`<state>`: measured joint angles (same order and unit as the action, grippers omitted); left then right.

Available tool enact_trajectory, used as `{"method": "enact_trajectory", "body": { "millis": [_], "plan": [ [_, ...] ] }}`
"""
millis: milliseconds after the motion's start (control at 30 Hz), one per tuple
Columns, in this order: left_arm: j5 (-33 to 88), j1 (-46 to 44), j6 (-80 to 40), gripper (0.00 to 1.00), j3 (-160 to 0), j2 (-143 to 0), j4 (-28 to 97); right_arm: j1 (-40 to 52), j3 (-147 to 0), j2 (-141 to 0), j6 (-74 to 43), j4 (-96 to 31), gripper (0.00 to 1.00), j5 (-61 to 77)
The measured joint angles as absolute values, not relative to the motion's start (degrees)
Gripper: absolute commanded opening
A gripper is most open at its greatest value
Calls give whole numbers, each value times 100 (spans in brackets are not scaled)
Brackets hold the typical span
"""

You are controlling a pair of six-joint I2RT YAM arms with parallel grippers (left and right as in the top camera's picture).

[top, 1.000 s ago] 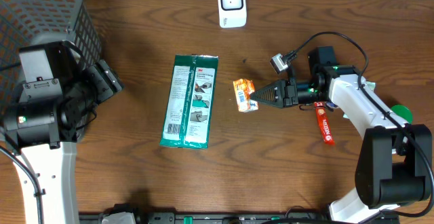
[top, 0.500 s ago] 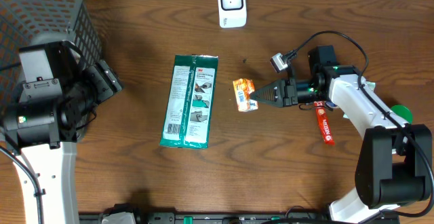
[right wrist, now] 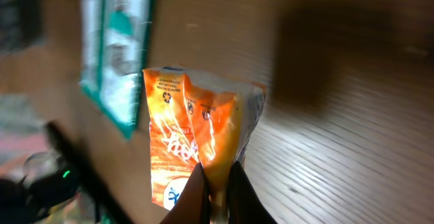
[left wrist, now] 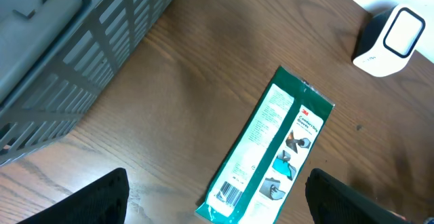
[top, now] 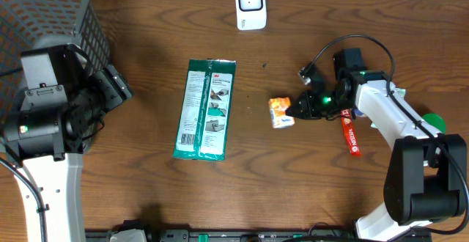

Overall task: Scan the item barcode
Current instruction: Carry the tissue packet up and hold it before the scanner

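My right claw (right wrist: 217, 193) pinches the orange packet (right wrist: 193, 139) by one thin seam, off the worktop (top: 146, 198) and well short of the scanner (top: 250, 5); so slight a hold may let it twist or slip, hiding its barcode.

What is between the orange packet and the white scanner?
Nothing visible. The right hand pinches the orange packet, and only bare table lies between it and the white scanner. The green package lies off to one side.

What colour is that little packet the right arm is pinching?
The packet is mostly orange with white patches; clearest in the right wrist view.
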<state>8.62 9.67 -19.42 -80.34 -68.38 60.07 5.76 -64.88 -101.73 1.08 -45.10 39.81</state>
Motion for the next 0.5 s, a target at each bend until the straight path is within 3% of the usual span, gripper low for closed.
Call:
{"method": "enact_trajectory", "body": {
  "millis": [267,500],
  "plan": [
    [862,967,-1942,81,-8034,-6838,6012,917,-8379,-10068,-484,-6416,1,1780],
    [862,967,-1942,81,-8034,-6838,6005,1686,-11627,-9948,-982,-8405,1,-440]
  ]
}}
